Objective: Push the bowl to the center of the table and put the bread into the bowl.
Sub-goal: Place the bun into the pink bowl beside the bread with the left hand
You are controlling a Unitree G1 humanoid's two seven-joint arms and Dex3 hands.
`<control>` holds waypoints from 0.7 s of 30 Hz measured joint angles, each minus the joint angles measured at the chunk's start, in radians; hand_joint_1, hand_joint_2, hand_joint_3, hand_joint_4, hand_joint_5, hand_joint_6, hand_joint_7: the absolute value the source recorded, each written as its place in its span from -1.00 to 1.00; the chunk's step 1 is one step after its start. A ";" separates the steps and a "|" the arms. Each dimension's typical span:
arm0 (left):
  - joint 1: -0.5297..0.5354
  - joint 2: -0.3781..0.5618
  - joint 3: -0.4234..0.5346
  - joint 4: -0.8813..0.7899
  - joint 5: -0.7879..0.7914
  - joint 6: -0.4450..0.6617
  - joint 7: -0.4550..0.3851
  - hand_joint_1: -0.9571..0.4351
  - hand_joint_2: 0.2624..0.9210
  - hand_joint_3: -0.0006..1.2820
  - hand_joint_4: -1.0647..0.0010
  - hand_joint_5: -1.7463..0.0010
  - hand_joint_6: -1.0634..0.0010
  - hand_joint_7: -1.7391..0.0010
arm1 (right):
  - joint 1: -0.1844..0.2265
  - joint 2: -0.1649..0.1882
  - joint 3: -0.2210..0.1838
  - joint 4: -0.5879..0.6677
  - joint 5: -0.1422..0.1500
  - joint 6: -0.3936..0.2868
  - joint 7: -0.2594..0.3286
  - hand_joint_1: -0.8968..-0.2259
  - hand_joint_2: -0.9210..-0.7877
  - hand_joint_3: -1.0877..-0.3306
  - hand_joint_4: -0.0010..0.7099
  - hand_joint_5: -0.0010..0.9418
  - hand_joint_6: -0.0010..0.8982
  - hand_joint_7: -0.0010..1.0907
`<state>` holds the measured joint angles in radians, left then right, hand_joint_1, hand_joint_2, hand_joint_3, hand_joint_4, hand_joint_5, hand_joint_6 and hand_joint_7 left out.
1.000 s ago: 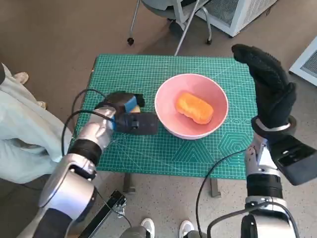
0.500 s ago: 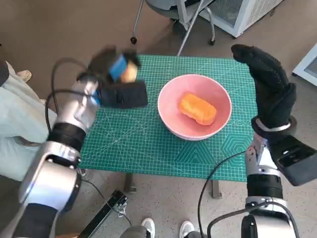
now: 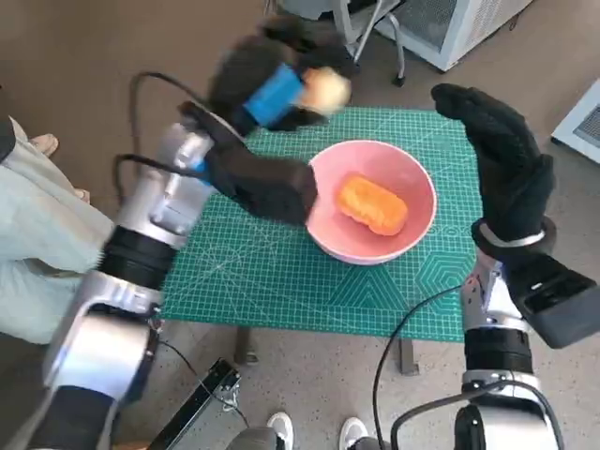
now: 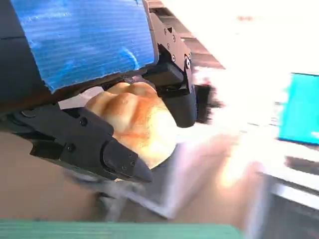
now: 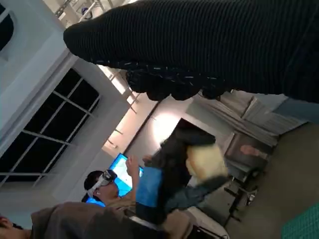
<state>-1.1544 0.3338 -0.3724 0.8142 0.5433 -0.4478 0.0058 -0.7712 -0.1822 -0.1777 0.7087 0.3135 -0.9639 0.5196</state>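
The left hand (image 3: 281,84) is up in the air above the far edge of the table (image 3: 253,281), its fingers (image 4: 114,157) clamped round a pale bread roll (image 4: 137,119) just beyond the bowl's far rim. The pink bowl (image 3: 323,234) sits near the middle of the green-matted table with an orange loaf (image 3: 373,204) lying inside it. The gloved right hand (image 3: 502,164) stands upright by the table's right edge, fingers straight and holding nothing, just beside the bowl without touching it.

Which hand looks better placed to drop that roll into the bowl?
The left hand: it already grips the roll, raised near the bowl. The right hand hangs open beside the bowl and holds nothing.
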 measured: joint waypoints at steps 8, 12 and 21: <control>0.010 -0.081 -0.064 0.166 0.015 -0.077 -0.057 0.38 0.99 -0.86 -0.22 -0.38 -0.19 -0.35 | 0.000 0.000 0.000 -0.004 0.002 0.005 0.002 0.07 -1.00 0.09 -0.03 -1.00 -0.97 0.43; 0.015 -0.114 -0.091 0.245 0.032 -0.065 -0.101 0.33 0.95 -0.79 0.13 0.14 0.32 0.05 | 0.000 0.001 -0.001 -0.007 0.002 0.006 0.001 0.07 -1.00 0.09 -0.03 -1.00 -0.97 0.43; 0.035 -0.135 -0.084 0.300 0.012 0.060 -0.300 -0.03 0.70 -0.94 0.96 0.97 0.97 0.60 | 0.000 0.000 -0.006 -0.016 -0.001 0.006 -0.004 0.05 -1.00 0.07 -0.03 -1.00 -0.96 0.43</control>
<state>-1.1198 0.1985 -0.4566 1.1138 0.5551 -0.3881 -0.2945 -0.7710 -0.1821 -0.1834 0.6931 0.3130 -0.9576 0.5152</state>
